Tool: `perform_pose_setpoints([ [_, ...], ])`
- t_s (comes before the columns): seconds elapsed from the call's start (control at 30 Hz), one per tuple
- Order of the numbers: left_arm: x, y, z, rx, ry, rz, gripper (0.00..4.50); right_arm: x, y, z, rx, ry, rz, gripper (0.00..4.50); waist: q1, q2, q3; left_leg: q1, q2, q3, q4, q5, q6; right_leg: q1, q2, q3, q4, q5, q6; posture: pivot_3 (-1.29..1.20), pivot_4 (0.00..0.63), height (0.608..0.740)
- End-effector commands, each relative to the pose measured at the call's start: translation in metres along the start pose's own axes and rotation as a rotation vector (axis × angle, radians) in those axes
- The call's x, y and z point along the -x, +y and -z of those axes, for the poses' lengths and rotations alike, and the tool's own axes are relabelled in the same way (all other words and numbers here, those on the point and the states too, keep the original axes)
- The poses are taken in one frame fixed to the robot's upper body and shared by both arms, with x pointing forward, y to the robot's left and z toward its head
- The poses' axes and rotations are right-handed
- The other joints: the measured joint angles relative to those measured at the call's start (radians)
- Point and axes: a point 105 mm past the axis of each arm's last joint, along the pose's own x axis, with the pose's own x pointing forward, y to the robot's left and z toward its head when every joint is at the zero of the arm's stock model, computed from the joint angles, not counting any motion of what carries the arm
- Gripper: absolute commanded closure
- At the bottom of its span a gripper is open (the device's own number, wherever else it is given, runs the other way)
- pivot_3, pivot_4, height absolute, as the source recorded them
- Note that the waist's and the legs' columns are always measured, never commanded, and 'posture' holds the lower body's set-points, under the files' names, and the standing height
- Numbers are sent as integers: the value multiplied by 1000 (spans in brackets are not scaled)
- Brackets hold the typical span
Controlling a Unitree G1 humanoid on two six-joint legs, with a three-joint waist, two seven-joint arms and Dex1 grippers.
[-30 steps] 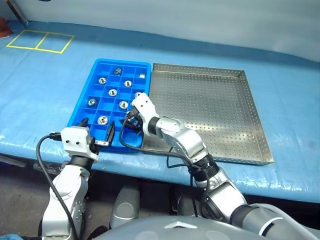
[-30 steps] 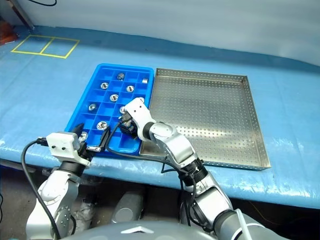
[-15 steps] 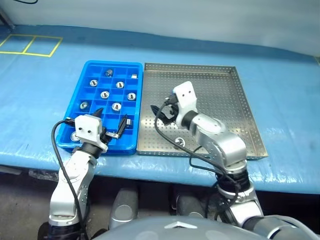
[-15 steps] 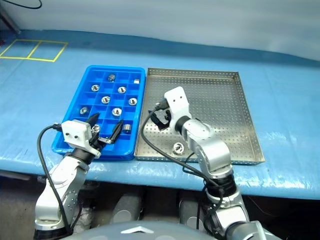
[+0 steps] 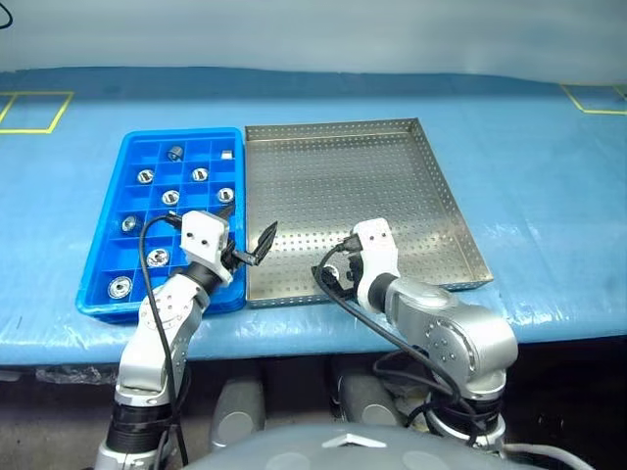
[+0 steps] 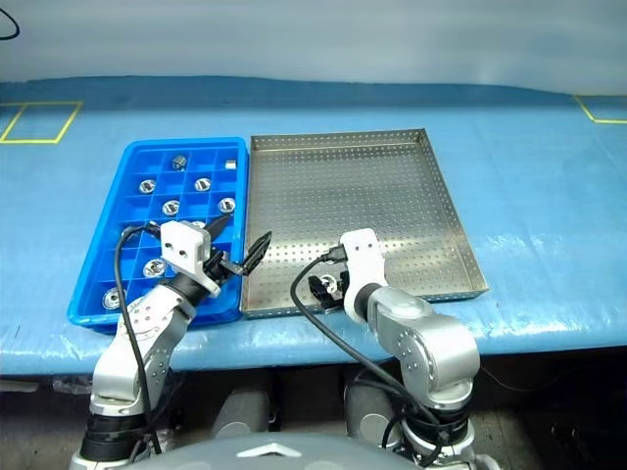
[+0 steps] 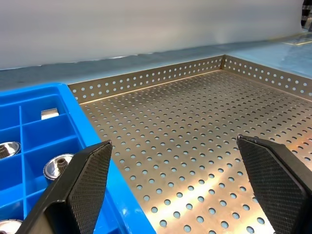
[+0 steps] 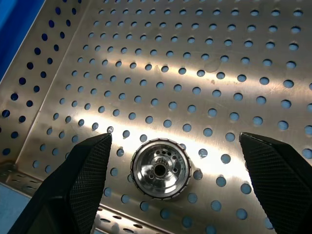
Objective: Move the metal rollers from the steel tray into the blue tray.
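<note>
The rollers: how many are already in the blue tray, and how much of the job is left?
Eleven rollers appear to lie in the blue tray. One last roller lies on the steel tray near its front rim. The right gripper is open around it, not yet closed. The left gripper is open and empty.

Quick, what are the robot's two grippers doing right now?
Left gripper: open, empty, over the steel tray.
Right gripper: open, empty, poised over a metal roller.

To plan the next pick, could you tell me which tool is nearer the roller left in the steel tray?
Right. The right tool hangs open over the roller; the left tool hovers by the blue tray.
</note>
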Motion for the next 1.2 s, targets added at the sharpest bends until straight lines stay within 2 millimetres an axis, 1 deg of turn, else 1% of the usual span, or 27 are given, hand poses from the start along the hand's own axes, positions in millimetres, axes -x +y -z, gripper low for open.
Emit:
perform_pose_setpoints([
  [0.03, 0, -3, -7, -5, -32, 15, 0, 5, 9, -5, 4, -18, -38, 67, -1, 0, 0, 0, 0, 0, 0, 0, 0, 0, 0, 0, 0, 0, 0, 21, 150, 740],
  [0.17, 3, -2, -7, -1, -34, 0, 0, 0, 13, 8, 37, 61, -52, 67, -3, 0, 0, 0, 0, 0, 0, 0, 0, 0, 0, 0, 0, 0, 0, 43, 150, 740],
  [0.3, 6, -1, -6, 4, -35, -14, 0, -4, 9, 15, 73, 107, -29, 67, -2, 0, 0, 0, 0, -1, 0, 0, 0, 0, 0, 0, 0, 0, 0, 66, 150, 740],
  [0.4, 8, -1, -5, 8, -35, -25, 0, -5, 5, 14, 97, 108, -5, 628, 1, 0, 0, 0, 0, -1, 0, 0, 0, 0, 0, 0, 0, 0, 0, 73, 150, 740],
  [0.43, 8, -1, -5, 9, -35, -27, 0, -5, 5, 13, 107, 107, -1, 902, 3, 0, 0, 0, 0, -1, 0, 0, 0, 0, 0, 0, 0, 0, 0, 77, 150, 740],
  [0.47, 8, -1, -5, 10, -36, -31, 0, -6, 4, 12, 110, 105, -1, 1284, 4, 0, 0, 0, 0, -1, 0, 0, 0, 0, 0, 0, 0, 0, 0, 81, 150, 740],
  [0.5, 9, 0, -5, 10, -36, -34, 0, -6, 4, 12, 110, 103, -2, 1513, 6, 0, 0, 0, 0, -1, 0, 0, 0, 0, 0, 0, 0, 0, 0, 83, 150, 740],
  [0.53, 9, 0, -5, 11, -38, -36, 0, -6, 5, 10, 108, 98, -5, 1908, 9, 0, 0, 0, 0, -1, 0, 0, 0, 0, 0, 0, 0, 0, 0, 85, 150, 740],
  [0.57, 9, 0, -5, 11, -39, -38, 0, -7, 5, 9, 107, 95, -8, 2126, 12, 0, 0, 0, -1, -1, 0, 0, 0, 0, 0, 0, 0, 0, 0, 86, 150, 740],
  [0.6, 9, 0, -5, 11, -40, -40, 0, -7, 6, 8, 111, 93, -11, 2520, 14, 0, 0, 0, -1, -1, 0, 0, 0, 0, 0, 0, 0, 0, 0, 88, 150, 740],
  [0.63, 9, 0, -6, 11, -41, -41, 0, -7, 6, 7, 116, 91, -14, 2807, 16, 0, 0, 0, 0, -1, 0, 0, 0, 0, 0, 0, 0, 0, 0, 90, 150, 740],
  [0.73, 9, 0, -6, 11, -46, -45, 0, -8, 7, 3, 129, 79, -19, 2828, 18, 0, 0, 0, 0, -1, 0, 0, 0, 0, 0, 0, 0, 0, 0, 97, 150, 740],
  [0.77, 10, 1, -7, 10, -49, -49, 0, -8, 8, 0, 132, 61, -19, 2828, 18, 0, 0, 0, 0, -1, 0, 0, 0, 0, 0, 0, 0, 0, 0, 108, 150, 740],
  [0.9, 17, 7, -13, 0, -77, -76, 0, -9, 16, -33, 194, -99, -30, 2828, 17, 0, 0, 0, 0, -1, 0, 0, 0, 0, 0, 0, 0, 0, 0, 138, 150, 740],
  [0.97, 20, 11, -16, -10, -87, -96, 0, -10, 20, -45, 211, -152, -39, 2828, 19, 0, 0, 0, 0, -1, 0, 0, 0, 0, 0, 0, 0, 0, 0, 164, 150, 740],
  [1.1, 34, 21, -22, -29, -103, -158, 0, -17, 34, -72, 242, -263, -85, 2828, 34, 0, 0, 0, 0, -2, -1, 0, 0, 0, 0, -1, 0, 0, 1, 212, 150, 740],
  [1.2, 49, 29, -23, -50, -95, -233, 0, -25, 55, -87, 293, -313, -162, 2828, 48, -1, 0, 0, 0, -2, -2, 0, 0, 0, 0, -1, 0, 1, 1, 285, 150, 740],
])
